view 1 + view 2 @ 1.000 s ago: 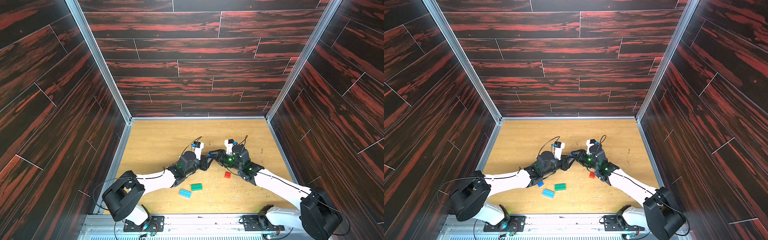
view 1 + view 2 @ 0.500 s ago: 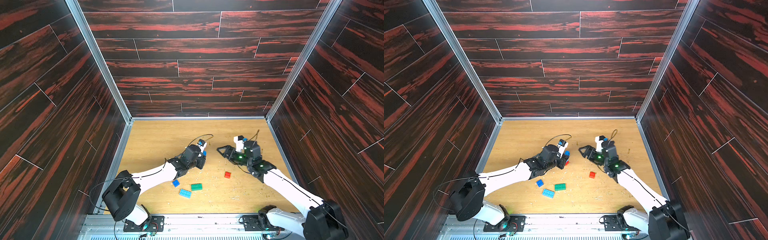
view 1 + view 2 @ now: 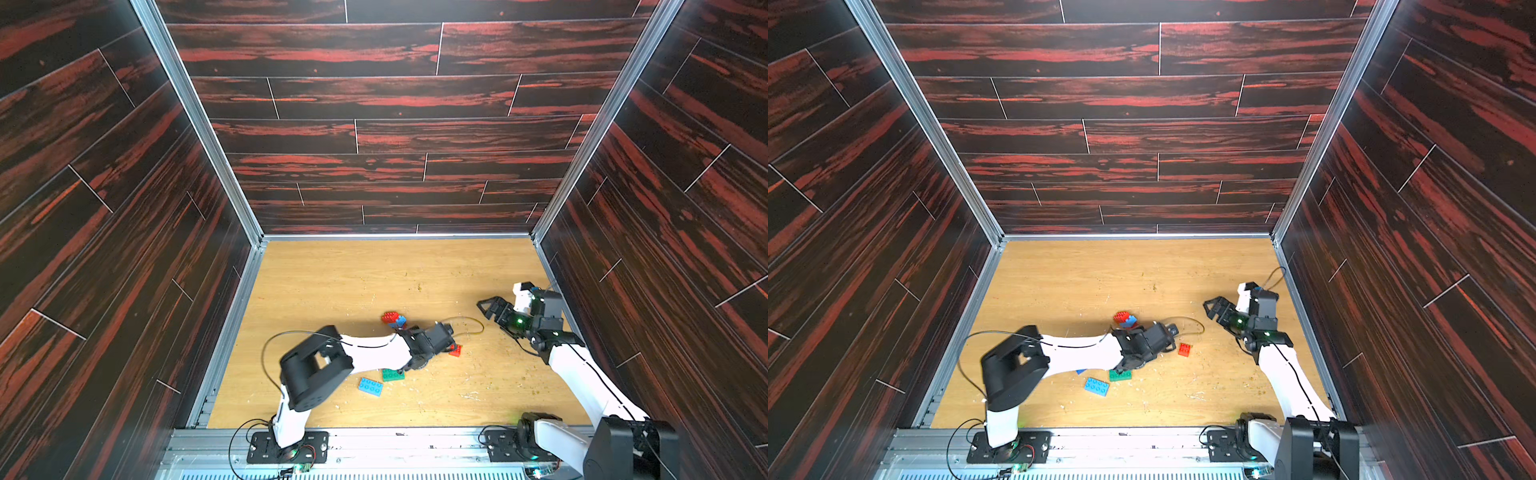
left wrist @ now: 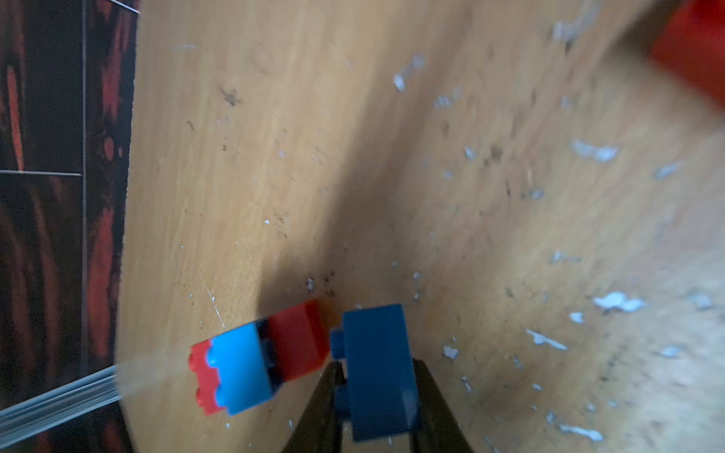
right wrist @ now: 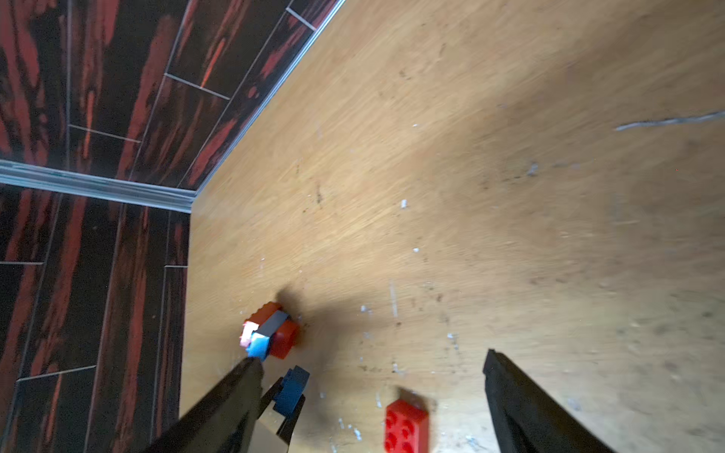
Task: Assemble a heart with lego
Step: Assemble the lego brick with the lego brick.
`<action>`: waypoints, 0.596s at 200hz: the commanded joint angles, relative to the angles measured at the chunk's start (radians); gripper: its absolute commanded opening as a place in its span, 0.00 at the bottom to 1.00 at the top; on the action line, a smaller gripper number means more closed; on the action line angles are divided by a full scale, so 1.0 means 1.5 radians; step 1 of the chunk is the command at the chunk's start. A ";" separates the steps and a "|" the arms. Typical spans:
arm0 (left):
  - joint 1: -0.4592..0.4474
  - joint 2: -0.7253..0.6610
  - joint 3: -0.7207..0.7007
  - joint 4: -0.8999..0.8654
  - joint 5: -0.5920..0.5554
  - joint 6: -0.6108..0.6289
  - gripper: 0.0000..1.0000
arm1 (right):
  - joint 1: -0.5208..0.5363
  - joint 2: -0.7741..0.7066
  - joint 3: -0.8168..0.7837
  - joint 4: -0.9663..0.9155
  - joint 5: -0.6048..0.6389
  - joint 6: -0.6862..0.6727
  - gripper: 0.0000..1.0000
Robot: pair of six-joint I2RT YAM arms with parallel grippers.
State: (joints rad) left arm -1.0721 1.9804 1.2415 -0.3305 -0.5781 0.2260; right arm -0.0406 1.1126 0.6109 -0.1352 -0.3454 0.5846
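1. Your left gripper (image 4: 376, 364) is clamped on a small dark-blue brick (image 4: 374, 337), one jaw on each side of it; the brick's studs face the heart.
2. The heart (image 3: 394, 319) is a small joined cluster of red, light-blue and dark bricks; it lies on the wooden table (image 3: 353, 282) near the middle, just past the left gripper's tip; you can see it in both top views.
3. In the left wrist view the held brick sits just beside the red end of the heart (image 4: 259, 361); you cannot tell whether the two touch.
4. Your right gripper (image 3: 488, 305) hangs near the right wall, well apart from the heart; its jaws are spread wide and hold nothing; in the right wrist view its dark fingers (image 5: 521, 404) frame table and a loose red brick.
5. A loose red brick (image 3: 455, 350) lies just beside the left wrist, between the two arms; it also shows between the right gripper's fingers in the right wrist view.
6. A green brick (image 3: 392, 375) lies partly under the left arm; a light-blue brick (image 3: 370, 386) lies just beside it, on the side nearer the robot's base.
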 commanded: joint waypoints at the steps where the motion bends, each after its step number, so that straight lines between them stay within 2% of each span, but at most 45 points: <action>1: -0.017 0.025 0.028 -0.025 -0.064 0.048 0.21 | -0.025 -0.004 -0.013 -0.001 -0.018 -0.029 0.93; 18: -0.024 0.052 0.037 -0.041 -0.086 0.058 0.23 | -0.033 -0.005 -0.020 0.009 -0.026 -0.033 0.93; 31: -0.024 0.054 0.036 -0.052 -0.069 0.058 0.31 | -0.033 -0.004 -0.024 0.009 -0.025 -0.036 0.93; 53: -0.030 0.051 0.045 -0.099 -0.012 0.050 0.45 | -0.034 -0.003 -0.025 0.011 -0.019 -0.041 0.93; 85: -0.042 0.034 0.049 -0.175 0.065 0.027 0.58 | -0.035 0.013 -0.026 0.023 -0.028 -0.054 0.94; 119: -0.045 -0.045 0.034 -0.208 0.150 -0.019 0.78 | -0.035 0.031 -0.023 0.035 -0.048 -0.070 0.94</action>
State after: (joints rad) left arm -1.1244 2.0083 1.3220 -0.5262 -0.5266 0.2554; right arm -0.0902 1.1416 0.5804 -0.1009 -0.3813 0.5163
